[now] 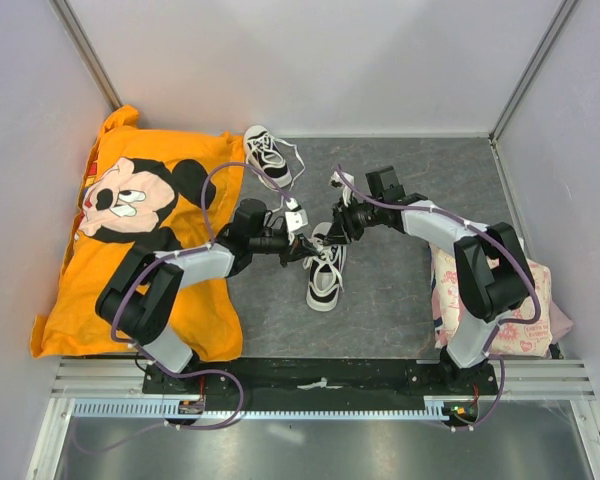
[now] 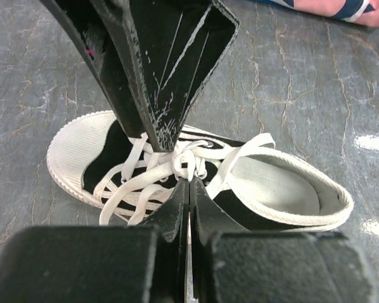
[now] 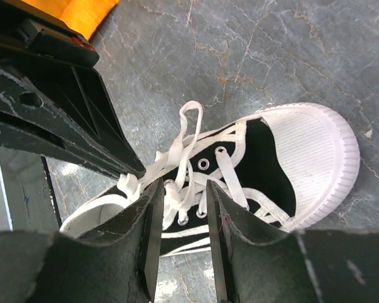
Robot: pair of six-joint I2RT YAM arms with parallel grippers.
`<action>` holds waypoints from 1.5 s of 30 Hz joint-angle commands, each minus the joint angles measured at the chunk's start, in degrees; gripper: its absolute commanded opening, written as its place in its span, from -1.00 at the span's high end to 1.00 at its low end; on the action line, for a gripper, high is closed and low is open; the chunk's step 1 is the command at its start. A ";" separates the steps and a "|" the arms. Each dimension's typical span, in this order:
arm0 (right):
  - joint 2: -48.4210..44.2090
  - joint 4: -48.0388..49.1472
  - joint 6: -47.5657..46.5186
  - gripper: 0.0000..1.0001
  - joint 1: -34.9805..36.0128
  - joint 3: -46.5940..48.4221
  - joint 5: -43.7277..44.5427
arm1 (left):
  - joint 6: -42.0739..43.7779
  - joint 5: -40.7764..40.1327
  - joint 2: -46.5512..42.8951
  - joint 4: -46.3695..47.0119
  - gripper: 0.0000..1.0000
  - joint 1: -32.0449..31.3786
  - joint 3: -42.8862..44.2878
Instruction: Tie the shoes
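One shoe [image 1: 325,272], black with a white toe cap, lies in the middle of the grey table, and both grippers meet over its laces. My left gripper [image 2: 188,184] is shut, its tips pinching a white lace [image 2: 188,165] at the crossing near the top eyelets. Over the same shoe [image 3: 265,164], my right gripper [image 3: 184,189] is open. Its fingers [image 3: 153,208] straddle loose lace strands [image 3: 183,151] without squeezing them. From the left wrist view, the right gripper's fingers [image 2: 158,76] come down onto the laces from above. The other shoe [image 1: 266,155] lies apart at the back.
An orange Mickey Mouse cloth [image 1: 130,230] covers the left side of the table, under the left arm. A pink and white cloth [image 1: 510,305] lies at the right, beside the right arm's base. White walls close in the table on three sides.
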 commanded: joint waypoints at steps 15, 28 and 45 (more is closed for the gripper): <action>3.38 -9.88 -11.84 0.31 2.40 7.04 3.93 | 4.08 1.97 1.95 -1.23 0.97 -0.24 2.94; 2.07 -9.97 -12.55 1.00 2.83 7.92 3.32 | 3.82 0.92 2.30 -3.43 0.97 -0.32 4.26; 5.40 -14.44 -16.76 0.46 4.24 11.35 6.74 | 4.26 1.10 2.39 -3.52 0.97 -0.50 4.17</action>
